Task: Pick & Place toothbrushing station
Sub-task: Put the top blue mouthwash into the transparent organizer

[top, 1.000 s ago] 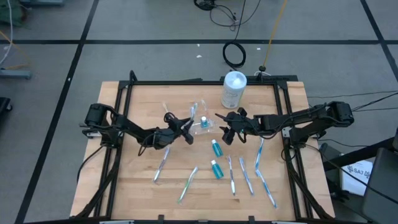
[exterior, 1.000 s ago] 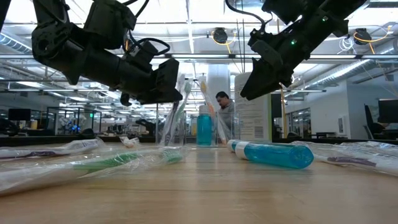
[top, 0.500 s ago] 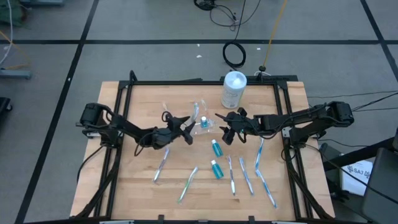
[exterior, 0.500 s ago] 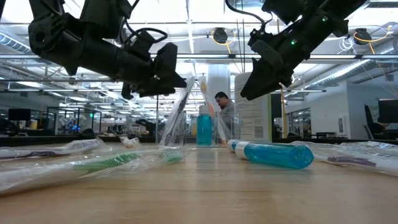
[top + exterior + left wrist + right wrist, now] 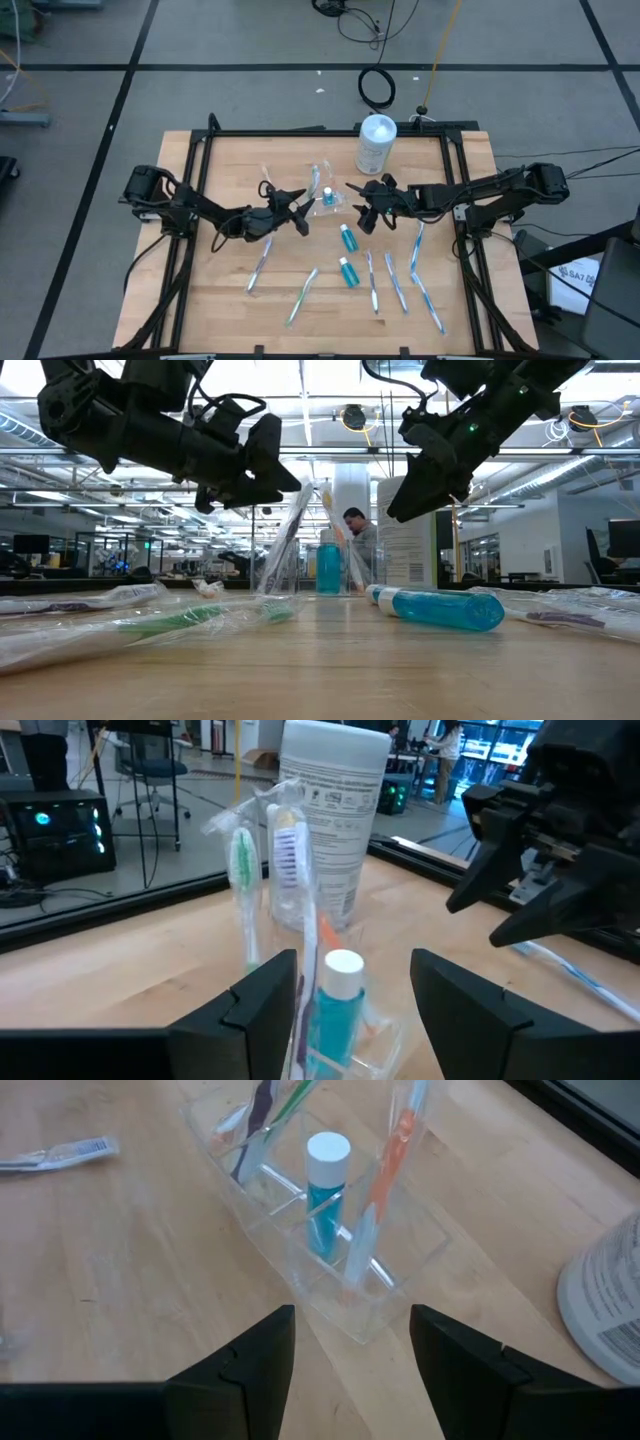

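Between the two grippers, near the middle of the wooden table, stands the clear organiser — a see-through holder with several compartments. Just ahead of the left gripper, whose fingers are spread wide and grasp nothing, the organiser holds wrapped toothbrushes standing upright and a blue toothpaste tube with a white cap in a middle compartment. From the other side, the right gripper faces the same holder with its fingers likewise spread and bare; the organiser sits just beyond its fingertips, an orange-handled toothbrush leaning in the compartment beside the tube.

Beyond the organiser, away from the left gripper, a white canister stands upright. On the near side of both grippers lie two more toothpaste tubes and several wrapped toothbrushes — flat on the wood, well apart from either gripper.
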You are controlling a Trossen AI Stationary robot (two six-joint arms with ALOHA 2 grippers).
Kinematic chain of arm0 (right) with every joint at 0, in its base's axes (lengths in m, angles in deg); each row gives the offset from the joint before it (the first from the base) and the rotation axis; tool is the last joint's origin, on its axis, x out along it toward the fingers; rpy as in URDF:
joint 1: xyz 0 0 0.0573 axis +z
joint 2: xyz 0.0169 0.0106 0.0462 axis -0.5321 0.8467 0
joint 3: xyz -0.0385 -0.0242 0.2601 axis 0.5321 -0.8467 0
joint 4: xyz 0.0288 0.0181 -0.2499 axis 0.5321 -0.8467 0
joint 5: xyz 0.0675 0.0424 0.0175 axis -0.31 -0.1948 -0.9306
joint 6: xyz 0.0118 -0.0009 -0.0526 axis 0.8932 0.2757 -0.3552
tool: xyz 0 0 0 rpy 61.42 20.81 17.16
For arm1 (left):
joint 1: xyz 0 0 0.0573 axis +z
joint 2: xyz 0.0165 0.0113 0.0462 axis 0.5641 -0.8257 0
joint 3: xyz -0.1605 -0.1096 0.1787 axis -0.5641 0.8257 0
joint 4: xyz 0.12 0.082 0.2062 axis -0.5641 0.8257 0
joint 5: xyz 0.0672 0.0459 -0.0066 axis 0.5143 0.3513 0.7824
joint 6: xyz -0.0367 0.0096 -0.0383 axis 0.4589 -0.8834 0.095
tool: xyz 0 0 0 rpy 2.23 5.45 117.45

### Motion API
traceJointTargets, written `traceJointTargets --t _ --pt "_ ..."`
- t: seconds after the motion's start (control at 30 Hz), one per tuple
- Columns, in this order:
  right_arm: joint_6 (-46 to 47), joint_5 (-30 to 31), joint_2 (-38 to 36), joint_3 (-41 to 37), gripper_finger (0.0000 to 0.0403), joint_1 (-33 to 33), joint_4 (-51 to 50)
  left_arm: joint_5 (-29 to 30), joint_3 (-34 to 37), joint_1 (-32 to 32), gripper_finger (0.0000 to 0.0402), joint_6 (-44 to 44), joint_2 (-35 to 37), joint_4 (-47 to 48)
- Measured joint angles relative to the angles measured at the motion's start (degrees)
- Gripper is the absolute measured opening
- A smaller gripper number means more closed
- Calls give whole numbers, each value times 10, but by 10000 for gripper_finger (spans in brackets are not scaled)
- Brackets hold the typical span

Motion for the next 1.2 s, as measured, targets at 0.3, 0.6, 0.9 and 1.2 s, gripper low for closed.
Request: traceJointTargets --t 0.3,0.6,0.9,1.2 --pt "46 -42 17 0 194 10 2 -23 -1 -10 191 15 52 69" --pt "62 -88 72 2 194 31 92 -93 -1 -10 167 29 147 157" --pt "92 -87 93 0 194 45 94 -108 -2 -3 157 -1 183 158" --pt "102 -81 103 0 194 46 98 -177 -9 24 156 -4 187 154"
